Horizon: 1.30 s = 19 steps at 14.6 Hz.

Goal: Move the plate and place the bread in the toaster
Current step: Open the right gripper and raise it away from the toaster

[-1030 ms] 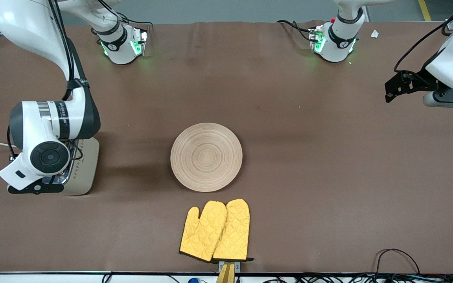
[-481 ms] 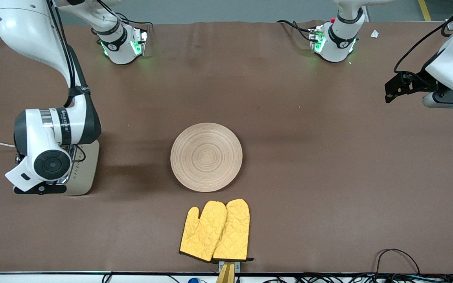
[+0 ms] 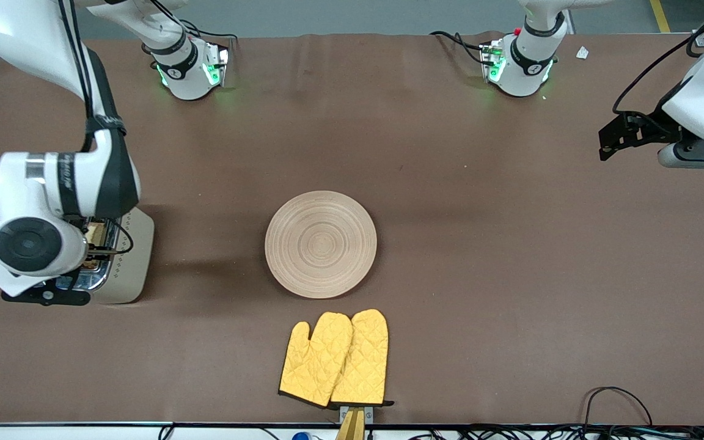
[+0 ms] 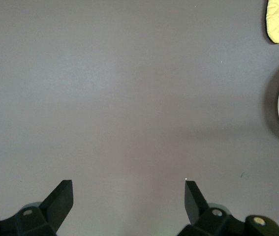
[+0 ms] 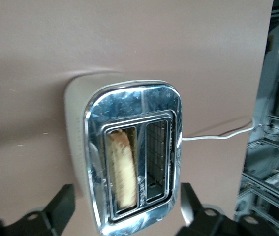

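1. Right gripper hangs over the toaster, fingers spread and empty.
2. Below its jaws, the bread stands in one slot.
3. Left gripper, released, waits over bare table, well apart from the plate.

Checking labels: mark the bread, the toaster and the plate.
bread (image 5: 122, 172): right wrist view, top crust edge of the slice in the slot.
toaster (image 5: 129, 105): right wrist view, chrome top by the slots.
plate (image 3: 321, 244): front view, centre of the ring grain.
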Available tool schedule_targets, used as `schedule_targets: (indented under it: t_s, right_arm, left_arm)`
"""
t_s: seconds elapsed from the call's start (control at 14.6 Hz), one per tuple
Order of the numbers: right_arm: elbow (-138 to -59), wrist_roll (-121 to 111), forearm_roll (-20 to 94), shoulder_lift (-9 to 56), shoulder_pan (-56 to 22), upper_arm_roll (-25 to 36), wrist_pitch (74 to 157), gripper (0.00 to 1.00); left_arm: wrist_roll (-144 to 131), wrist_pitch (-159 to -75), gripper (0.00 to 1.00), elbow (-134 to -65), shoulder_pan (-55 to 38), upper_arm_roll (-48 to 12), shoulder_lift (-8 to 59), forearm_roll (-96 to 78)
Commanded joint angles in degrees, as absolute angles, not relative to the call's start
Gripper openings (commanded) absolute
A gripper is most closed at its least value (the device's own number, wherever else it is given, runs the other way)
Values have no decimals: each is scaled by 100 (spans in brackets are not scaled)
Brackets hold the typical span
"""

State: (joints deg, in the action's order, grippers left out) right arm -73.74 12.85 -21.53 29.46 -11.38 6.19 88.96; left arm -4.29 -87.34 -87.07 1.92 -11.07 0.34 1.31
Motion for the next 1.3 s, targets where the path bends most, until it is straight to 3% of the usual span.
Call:
schedule_targets:
  t_s: [0.0, 0.55, 0.76, 0.96, 1.24]
  right_arm:
    - [-7365, 1274, -1811, 2567, -1090, 580, 8833, 100]
    - [-7224, 1143, 183, 1417, -378, 571, 8799, 100]
    - [-8231, 1125, 158, 522, -483, 545, 8735, 100]
    - [-9612, 1038, 158, -411, -405, 571, 9429, 100]
    - [-9537, 265, 132, -387, -158, 580, 9624, 100]
  left_arm:
    - [-440, -8850, 100, -8719, 237, -1143, 0, 123]
    - [-396, -8877, 100, -8666, 220, -1143, 35, 149]
    - [-378, -8868, 100, -8657, 220, -1143, 35, 228]
    - [-360, -8868, 100, -8622, 220, -1143, 44, 272]
    - [-352, -8877, 100, -8517, 176, -1143, 132, 281]
